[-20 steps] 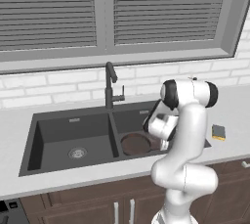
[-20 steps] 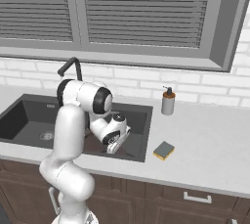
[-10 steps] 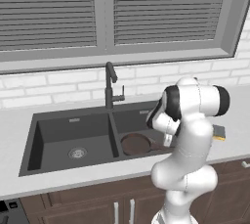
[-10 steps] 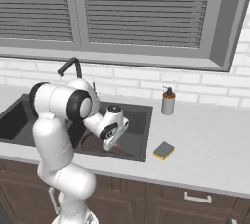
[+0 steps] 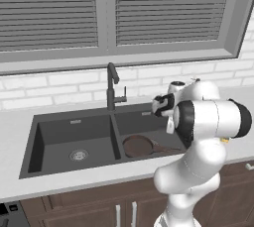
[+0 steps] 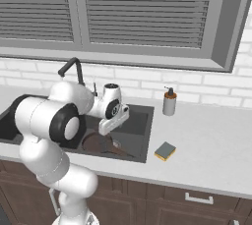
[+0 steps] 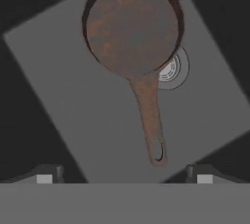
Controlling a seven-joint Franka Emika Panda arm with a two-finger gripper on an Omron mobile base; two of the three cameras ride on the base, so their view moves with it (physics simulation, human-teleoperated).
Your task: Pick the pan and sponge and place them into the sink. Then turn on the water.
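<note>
The reddish-brown pan (image 5: 138,145) lies flat on the floor of the right basin of the dark grey sink (image 5: 74,124), handle pointing right. In the hand view the pan (image 7: 132,27) partly covers the steel drain (image 7: 172,69), and its handle runs toward my fingertips (image 7: 46,176). My gripper (image 7: 124,178) hangs open above the pan's handle end, holding nothing. It hovers over the right basin (image 6: 107,126). The yellow sponge (image 6: 165,151) rests on the counter right of the sink (image 6: 139,121). The faucet (image 5: 112,86) stands behind the divider.
A grey soap dispenser (image 6: 170,102) stands on the counter behind the sponge. The left basin has its own round drain (image 5: 78,155). A brick wall and a window with blinds rise behind the sink. Dark cabinet fronts run below the counter edge.
My hand has risen out of the right basin, away from the pan, which stays on the basin floor. The arm's elbow has swung up and toward the cameras.
</note>
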